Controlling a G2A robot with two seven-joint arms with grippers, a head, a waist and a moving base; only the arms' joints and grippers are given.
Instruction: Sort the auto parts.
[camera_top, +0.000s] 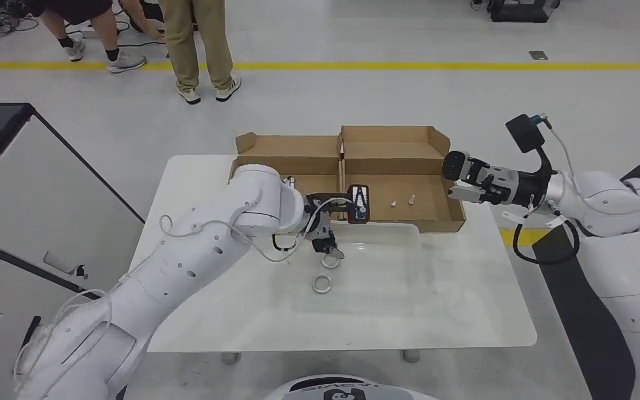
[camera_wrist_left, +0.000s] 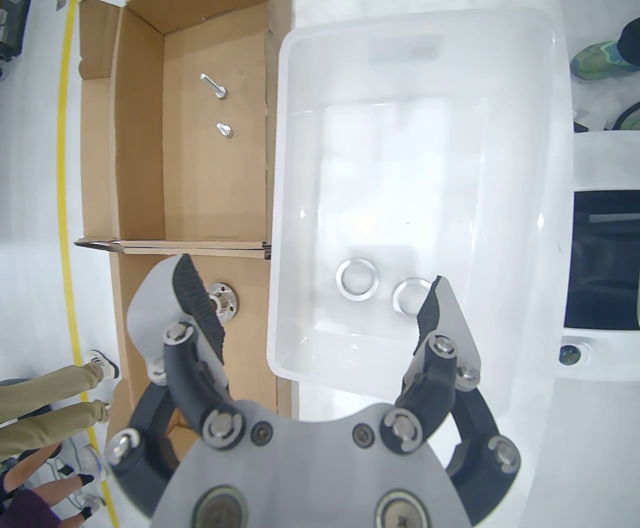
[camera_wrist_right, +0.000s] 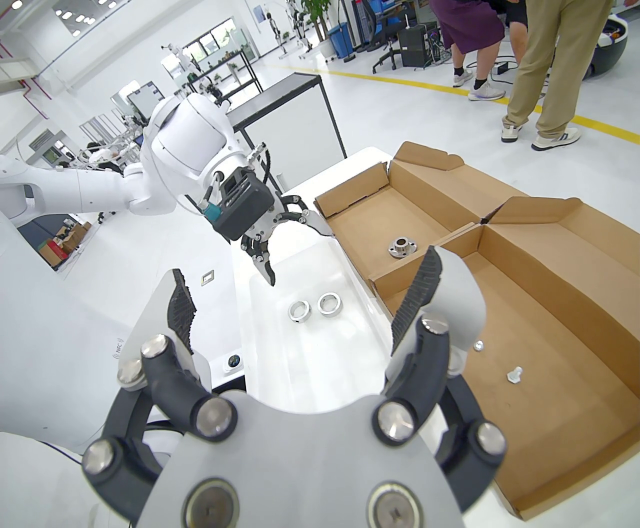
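Rings (camera_wrist_left: 356, 279), two of them, lie side by side, just apart, at the left end of the clear tub (camera_wrist_left: 300, 150) in the middle of the table (camera_top: 450, 300). On the far side of the tub stand two open cardboard boxes, touching each other. The left box (camera_top: 285, 150) holds one flange (camera_wrist_right: 400, 246); the right box (camera_top: 425, 200) holds two bolts (camera_wrist_left: 214, 86), lying near each other. That makes five parts in all, in three containers.

The left gripper (camera_wrist_left: 310, 272) hangs over the left end of the tub, well above the rings, with its fingers spread wide and nothing between them. The right gripper (camera_wrist_right: 305, 262) is held at the right end of the right box, well apart from the rings, its fingers likewise spread and empty.

The step in hand looks to be the pick-up of a ring with the left arm, since only the rings are left in the tub. The next move would call for lowering the spread fingers to either side of one ring, probably the nearer, without knocking its neighbour, and then closing on the rim. Which box the rings belong in cannot be told from the scene.
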